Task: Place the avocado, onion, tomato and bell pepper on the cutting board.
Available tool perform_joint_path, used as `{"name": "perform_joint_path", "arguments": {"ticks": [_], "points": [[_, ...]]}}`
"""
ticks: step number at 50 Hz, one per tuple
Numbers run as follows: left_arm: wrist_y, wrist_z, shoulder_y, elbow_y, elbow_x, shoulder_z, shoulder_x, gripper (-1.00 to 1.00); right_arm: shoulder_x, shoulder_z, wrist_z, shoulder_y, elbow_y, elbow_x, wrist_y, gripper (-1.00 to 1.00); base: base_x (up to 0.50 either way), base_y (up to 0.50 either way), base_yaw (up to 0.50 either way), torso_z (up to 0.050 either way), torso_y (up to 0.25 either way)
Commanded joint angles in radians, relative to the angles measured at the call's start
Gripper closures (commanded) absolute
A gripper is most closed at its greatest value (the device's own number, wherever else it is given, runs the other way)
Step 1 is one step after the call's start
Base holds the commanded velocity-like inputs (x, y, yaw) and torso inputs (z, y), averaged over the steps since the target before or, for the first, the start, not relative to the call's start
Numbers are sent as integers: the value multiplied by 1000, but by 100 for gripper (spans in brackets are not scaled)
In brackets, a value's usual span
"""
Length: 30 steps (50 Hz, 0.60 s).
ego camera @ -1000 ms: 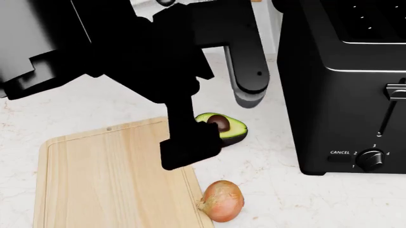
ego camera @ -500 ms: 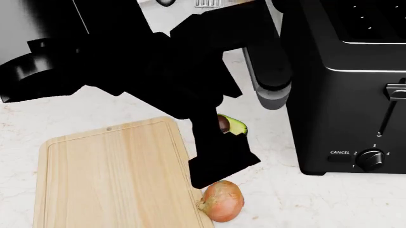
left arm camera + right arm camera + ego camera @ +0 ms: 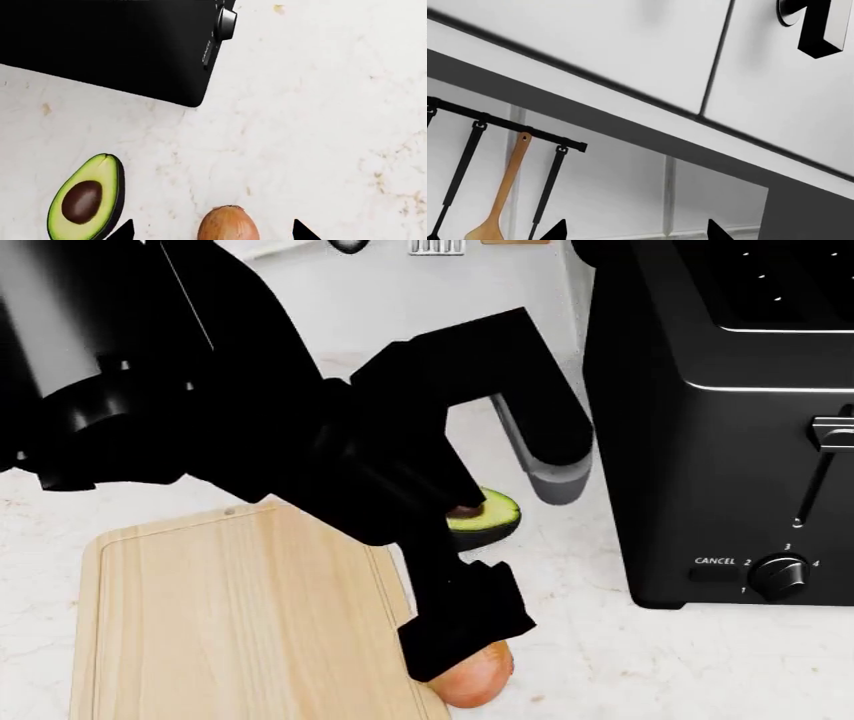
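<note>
My left arm fills the upper left and centre of the head view as matte black, blocky housings with sharp edges and stepped corners. A rounded link near the centre ends in a glossy grey band. At far left I see a grey cylindrical segment. In each wrist view, only two small black pointed tips poke in at the bottom edge.

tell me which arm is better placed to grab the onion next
Left. The left gripper hangs open right over the onion, a fingertip showing on each side in its wrist view. The right gripper faces wall cabinets and hanging utensils, away from the counter.
</note>
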Motion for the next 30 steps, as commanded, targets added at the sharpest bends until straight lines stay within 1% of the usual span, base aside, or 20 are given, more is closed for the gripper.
{"name": "perform_joint_path", "arguments": {"ticks": [1, 6, 13, 30], "points": [[-14, 11, 27, -29, -3, -33, 35, -100, -16, 29, -27, 4, 4, -19, 2, -100, 0, 0, 0, 0, 0], [-12, -5, 53, -32, -24, -31, 35, -100, -12, 31, -27, -5, -4, -17, 5, -100, 0, 0, 0, 0, 0], [-24, -11, 85, -22, 0, -32, 35, -100, -6, 44, -27, -22, -22, -14, 15, -100, 0, 0, 0, 0, 0], [-29, -20, 133, -51, -11, -33, 35, -100, 9, 59, -32, -34, -41, -7, 24, -100, 0, 0, 0, 0, 0]]}}
